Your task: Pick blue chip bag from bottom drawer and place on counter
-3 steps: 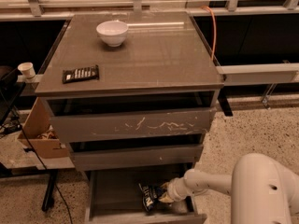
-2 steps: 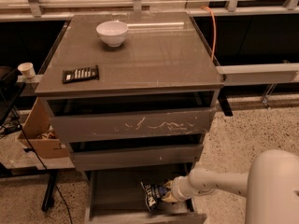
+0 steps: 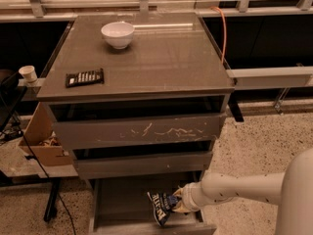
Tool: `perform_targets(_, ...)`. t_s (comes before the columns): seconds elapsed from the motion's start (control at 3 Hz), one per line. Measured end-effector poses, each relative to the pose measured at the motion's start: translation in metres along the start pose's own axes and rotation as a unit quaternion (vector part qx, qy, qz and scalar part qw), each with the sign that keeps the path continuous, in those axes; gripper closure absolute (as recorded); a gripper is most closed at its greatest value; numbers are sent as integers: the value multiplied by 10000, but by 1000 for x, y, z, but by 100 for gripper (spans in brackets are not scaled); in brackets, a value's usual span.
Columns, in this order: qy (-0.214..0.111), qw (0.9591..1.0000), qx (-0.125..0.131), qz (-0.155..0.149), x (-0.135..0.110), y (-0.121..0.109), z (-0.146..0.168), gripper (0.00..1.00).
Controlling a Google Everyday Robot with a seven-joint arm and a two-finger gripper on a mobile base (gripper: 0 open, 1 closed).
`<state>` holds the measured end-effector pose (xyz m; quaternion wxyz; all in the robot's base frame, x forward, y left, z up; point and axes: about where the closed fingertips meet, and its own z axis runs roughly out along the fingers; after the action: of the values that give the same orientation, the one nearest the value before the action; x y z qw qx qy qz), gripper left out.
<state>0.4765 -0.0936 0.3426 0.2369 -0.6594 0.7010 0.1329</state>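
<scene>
gripper: down in the open bottom drawer, pinching the blue chip bag.
blue chip bag: at the gripper's tip, inside the drawer.
counter: high above the gripper.

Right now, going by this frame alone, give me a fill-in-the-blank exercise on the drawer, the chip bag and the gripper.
1. The blue chip bag is in the bottom drawer, which stands ____.
2. As the camera sees it, the gripper is at the bag's ____ side, inside that drawer.
3. On the counter, as the camera sees it, the black packet lies to the ____ of the white bowl.

Missing words: open; right; left.
</scene>
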Motion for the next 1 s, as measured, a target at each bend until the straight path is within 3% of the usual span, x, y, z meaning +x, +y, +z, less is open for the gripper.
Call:
perform_targets(0.67,-4,10000,-41,-72,-10,0,-6,100)
perform_targets(1.0,-21,9997,-93,-226,-44,-1,-29,100)
